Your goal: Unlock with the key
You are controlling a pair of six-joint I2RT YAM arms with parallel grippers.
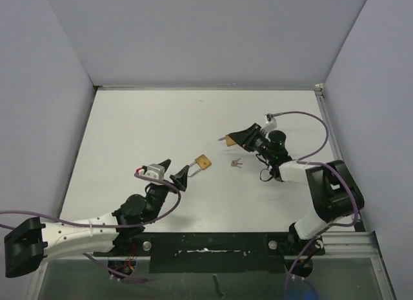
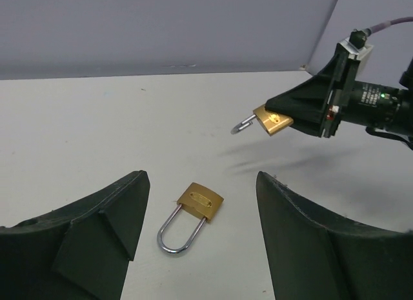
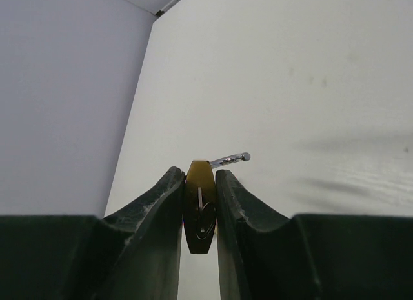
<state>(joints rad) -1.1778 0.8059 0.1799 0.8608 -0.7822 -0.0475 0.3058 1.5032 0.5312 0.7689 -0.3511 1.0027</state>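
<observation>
Overhead, both arms reached out over the white bench [image 1: 142,126], the left arm low at the left and the right arm bent in from the right.

(a) I saw the left fingers [image 2: 97,229] standing wide apart with nothing between them. Just ahead of their tips the lying padlock [image 2: 201,202] rested flat on the bench. Its steel shackle [image 2: 174,239] pointed back toward the wrist camera and both legs of the loop ran into the brass body. The fingers did not touch it.

(b) The right fingers [image 3: 155,210] were closed on the held padlock [image 3: 199,203], clamping its brass body by the two broad faces. It hung clear of the bench, and in the left wrist view its shadow fell on the surface below. The narrow end facing the right wrist camera carried a dark mark that looked like the keyhole. Beyond the fingertips the free shackle end [image 3: 230,160] stuck out to one side. I could not tell whether that lock was sprung open.

(c) The keys [image 1: 235,163] lay on the bench between the two arms, just right of the lying padlock and near the right fingers. Neither pair of fingers touched them. They were too small in the overhead view for me to count.
</observation>
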